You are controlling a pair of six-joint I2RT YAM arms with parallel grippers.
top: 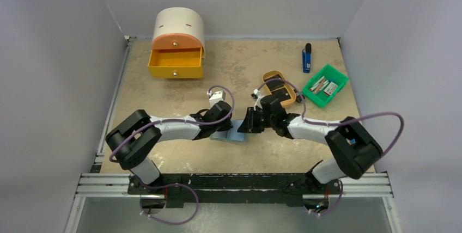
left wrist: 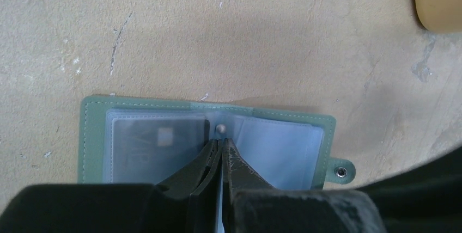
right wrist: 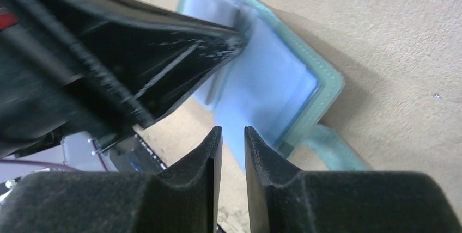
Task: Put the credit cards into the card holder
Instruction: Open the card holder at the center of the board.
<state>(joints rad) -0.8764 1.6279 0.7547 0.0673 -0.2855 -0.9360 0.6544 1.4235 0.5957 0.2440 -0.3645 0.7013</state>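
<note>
The card holder (left wrist: pixel 283 146) lies open on the table, grey-green outside with pale blue pockets and a snap tab at its right. A black credit card (left wrist: pixel 152 146) sits inside its left pocket. My left gripper (left wrist: pixel 222 141) is shut at the holder's spine, pinching a thin blue pocket leaf between its fingers. In the top view the card holder (top: pixel 233 137) lies under the left gripper (top: pixel 222 129). My right gripper (right wrist: pixel 233 129) hovers just off the card holder (right wrist: pixel 272 80), its jaws a narrow gap apart and empty. More black credit cards (top: pixel 280 89) lie in the tan tray.
The tan oval tray (top: pixel 268 75) stands behind the right gripper (top: pixel 242 126). Beside it are a green bin (top: pixel 342 78) of small items and a blue stick (top: pixel 307 57). An orange drawer box (top: pixel 177 42) with an open drawer stands at the back left.
</note>
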